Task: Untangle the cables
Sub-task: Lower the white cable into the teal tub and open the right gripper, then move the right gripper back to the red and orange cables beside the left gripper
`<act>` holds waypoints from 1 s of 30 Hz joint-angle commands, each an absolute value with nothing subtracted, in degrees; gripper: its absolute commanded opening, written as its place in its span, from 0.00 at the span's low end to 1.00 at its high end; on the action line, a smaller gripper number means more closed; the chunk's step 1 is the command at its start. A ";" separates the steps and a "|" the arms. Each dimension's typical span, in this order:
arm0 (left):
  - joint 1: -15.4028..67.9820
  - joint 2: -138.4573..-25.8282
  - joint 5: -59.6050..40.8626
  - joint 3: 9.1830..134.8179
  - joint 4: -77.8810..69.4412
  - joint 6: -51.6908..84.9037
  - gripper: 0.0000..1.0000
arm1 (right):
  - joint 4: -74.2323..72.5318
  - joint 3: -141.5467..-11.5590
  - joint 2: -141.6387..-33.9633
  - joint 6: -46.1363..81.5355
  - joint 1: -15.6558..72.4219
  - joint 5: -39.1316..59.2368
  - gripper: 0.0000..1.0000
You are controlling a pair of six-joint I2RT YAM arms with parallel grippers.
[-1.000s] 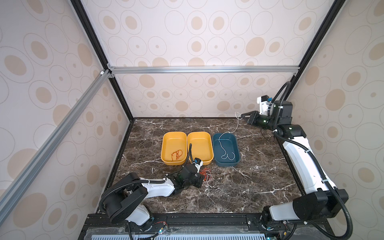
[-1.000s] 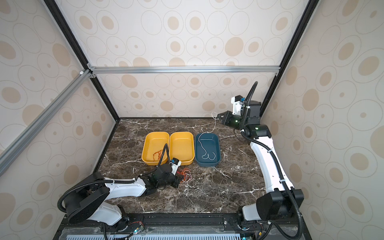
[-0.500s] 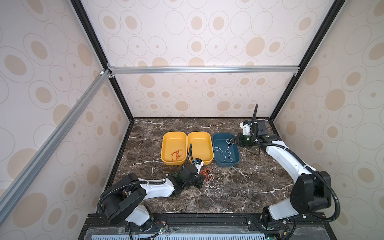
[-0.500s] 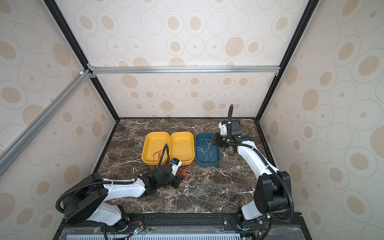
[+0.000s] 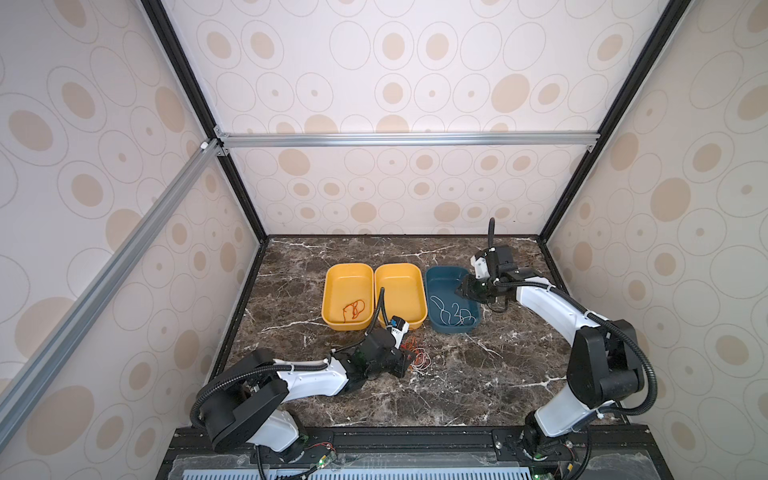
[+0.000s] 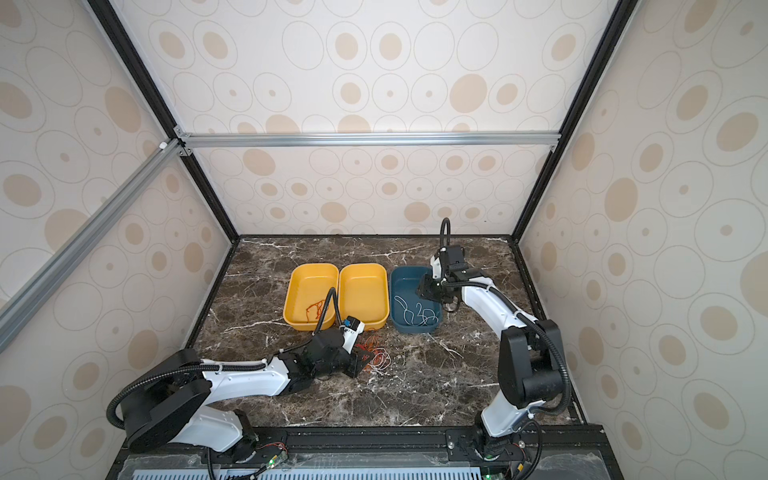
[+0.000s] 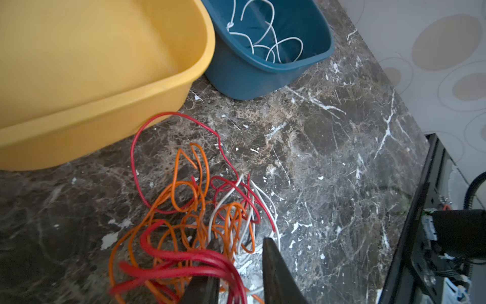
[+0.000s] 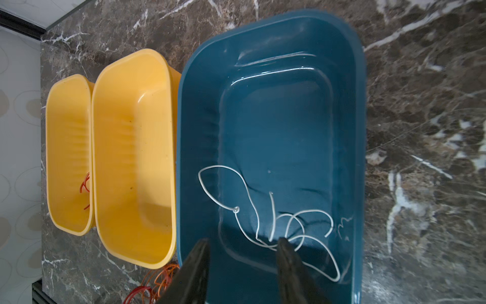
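Across the tabletop, judged partly done: white cable lying in the blue bin below parted, empty right jaws, reddish cable in one yellow bin, red-orange-white tangle unsorted nearby, strands between slightly parted left jaws.

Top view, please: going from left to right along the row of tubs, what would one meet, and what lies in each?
The left yellow tub with a reddish cable → middle yellow tub, empty → blue tub with a white cable → right gripper at its right rim.
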State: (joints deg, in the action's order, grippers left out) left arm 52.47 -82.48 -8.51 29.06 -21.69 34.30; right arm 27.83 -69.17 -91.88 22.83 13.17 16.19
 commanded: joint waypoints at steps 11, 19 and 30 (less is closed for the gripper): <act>52.88 -79.72 -7.89 31.84 -15.21 33.31 0.54 | 31.72 -62.71 -79.90 21.85 17.34 21.64 0.41; 52.76 -81.70 -6.86 33.53 -12.17 34.86 0.61 | 29.38 -54.72 -75.20 25.79 25.01 22.39 0.37; 52.59 -85.75 -6.10 34.75 -12.46 36.90 0.54 | 21.11 -46.72 -77.95 33.71 33.06 22.18 0.32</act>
State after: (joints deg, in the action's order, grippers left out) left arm 52.51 -85.10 -7.46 33.17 -13.72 35.64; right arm 24.69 -48.03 -76.77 30.11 31.99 22.20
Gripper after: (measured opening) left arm 0.551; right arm 0.329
